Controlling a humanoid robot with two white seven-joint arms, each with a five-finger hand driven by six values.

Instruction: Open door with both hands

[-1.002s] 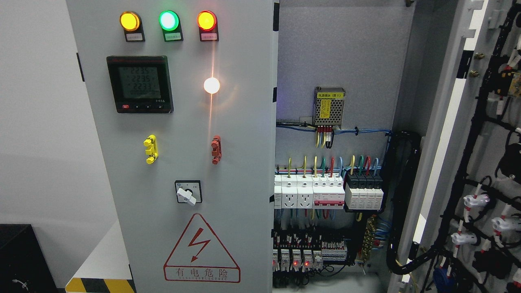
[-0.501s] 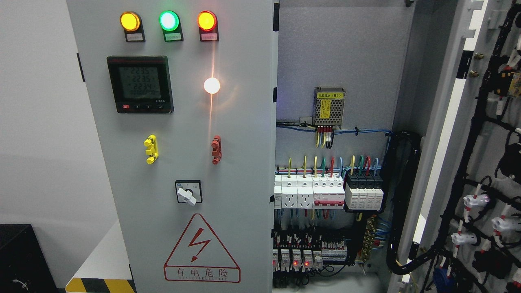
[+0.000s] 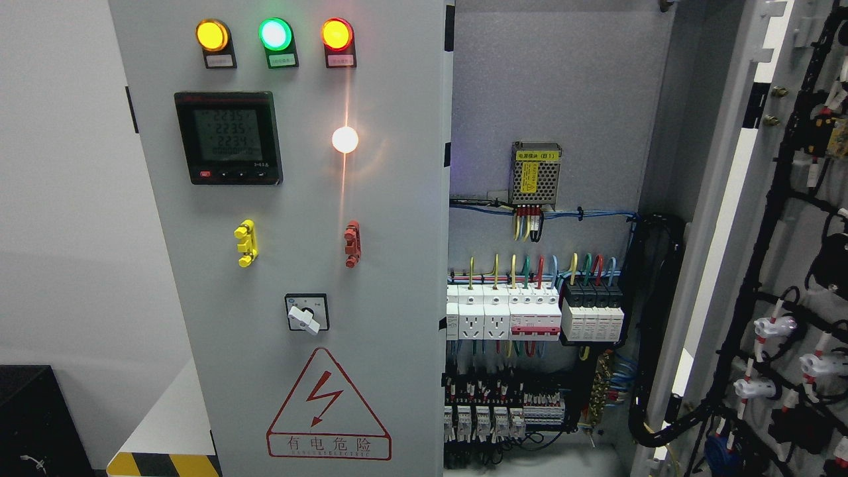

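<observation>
Bright, even indoor light, sharp focus throughout. White glare spot (image 3: 344, 139) with vertical streak on the closed door (image 3: 298, 199). Three indicator lamps (image 3: 275, 34) bloom slightly. Cabinet interior (image 3: 550, 99) shadowed lower down. No fingers visible.

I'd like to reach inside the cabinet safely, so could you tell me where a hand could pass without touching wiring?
Free: the bare back panel above the power supply. Crowded: the breakers below, the terminal rows, the cable bundle at right, and the open door with its wiring.
</observation>
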